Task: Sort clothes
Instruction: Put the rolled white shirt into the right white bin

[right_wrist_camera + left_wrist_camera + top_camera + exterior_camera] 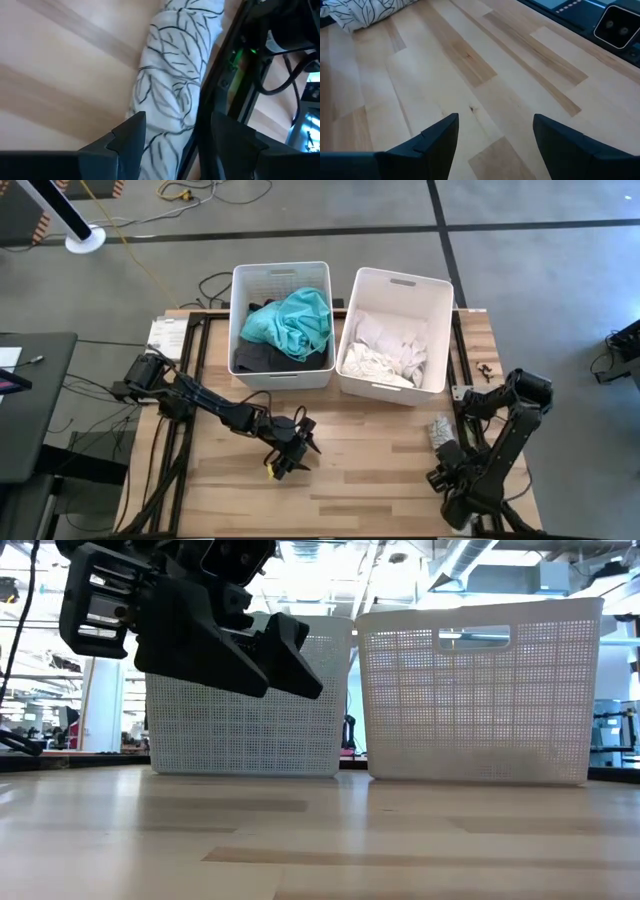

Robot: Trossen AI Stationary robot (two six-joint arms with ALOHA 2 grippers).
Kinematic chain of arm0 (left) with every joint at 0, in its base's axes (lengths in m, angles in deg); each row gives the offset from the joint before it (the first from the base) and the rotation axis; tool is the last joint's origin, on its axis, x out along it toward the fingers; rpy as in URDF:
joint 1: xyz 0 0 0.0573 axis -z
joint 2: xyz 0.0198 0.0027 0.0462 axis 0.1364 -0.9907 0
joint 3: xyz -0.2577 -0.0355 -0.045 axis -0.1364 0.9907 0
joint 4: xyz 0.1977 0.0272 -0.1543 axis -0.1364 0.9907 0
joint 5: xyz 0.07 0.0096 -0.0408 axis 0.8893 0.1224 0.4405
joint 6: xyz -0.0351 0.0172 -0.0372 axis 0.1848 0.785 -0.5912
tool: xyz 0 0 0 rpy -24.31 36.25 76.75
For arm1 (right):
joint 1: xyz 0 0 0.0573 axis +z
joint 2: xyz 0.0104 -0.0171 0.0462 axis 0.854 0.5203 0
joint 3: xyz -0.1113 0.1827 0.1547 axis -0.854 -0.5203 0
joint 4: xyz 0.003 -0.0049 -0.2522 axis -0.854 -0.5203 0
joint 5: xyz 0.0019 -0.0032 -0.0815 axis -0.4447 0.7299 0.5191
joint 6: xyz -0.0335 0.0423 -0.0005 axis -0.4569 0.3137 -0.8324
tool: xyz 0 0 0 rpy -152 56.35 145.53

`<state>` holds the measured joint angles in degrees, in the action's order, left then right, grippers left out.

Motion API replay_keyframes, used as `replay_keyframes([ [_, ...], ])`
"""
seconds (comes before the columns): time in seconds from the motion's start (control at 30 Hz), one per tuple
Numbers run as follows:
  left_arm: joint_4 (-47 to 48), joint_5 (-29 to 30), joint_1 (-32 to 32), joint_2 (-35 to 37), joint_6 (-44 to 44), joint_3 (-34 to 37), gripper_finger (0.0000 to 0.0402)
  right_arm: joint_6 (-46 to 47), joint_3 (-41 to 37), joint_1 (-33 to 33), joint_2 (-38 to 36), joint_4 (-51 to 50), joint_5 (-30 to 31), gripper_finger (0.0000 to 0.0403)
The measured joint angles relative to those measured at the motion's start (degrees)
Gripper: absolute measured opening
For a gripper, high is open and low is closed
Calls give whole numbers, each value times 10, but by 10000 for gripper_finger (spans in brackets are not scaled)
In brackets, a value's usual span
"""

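Observation:
A white garment with a dark leaf pattern (440, 430) lies on the table by its right edge; it also shows in the right wrist view (175, 75) and the left wrist view (360, 10). My right gripper (175, 145) is open above it, one finger toward each side of its middle. My left gripper (290, 450) is open and empty above the bare table middle, and shows in the low view (230, 640). Teal (295, 320) and dark (262, 358) clothes lie in the left bin, white clothes (385, 350) in the right bin.
Two white plastic bins (282, 275) (400, 280) stand side by side at the table's far middle, also in the low view (250, 720) (480, 690). A black frame rail (220, 75) runs beside the patterned garment at the right edge. Bare wood (485, 75) lies under the left gripper.

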<state>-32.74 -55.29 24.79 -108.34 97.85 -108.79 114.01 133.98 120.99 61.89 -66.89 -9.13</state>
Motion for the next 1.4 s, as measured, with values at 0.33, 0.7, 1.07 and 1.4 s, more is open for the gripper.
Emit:
replay_keyframes([
  [0.33,-2,0,-2,0,-1,0,249,11,-75,-15,0,71,2,237],
  [0.7,-1,0,-3,0,-14,0,249,12,-182,-25,-3,214,3,237],
  [1.07,-1,0,-4,0,-22,0,249,-4,-207,-25,-3,251,29,158],
  [1.4,-1,0,-4,0,-26,0,249,-51,-195,-29,-2,262,48,28],
])
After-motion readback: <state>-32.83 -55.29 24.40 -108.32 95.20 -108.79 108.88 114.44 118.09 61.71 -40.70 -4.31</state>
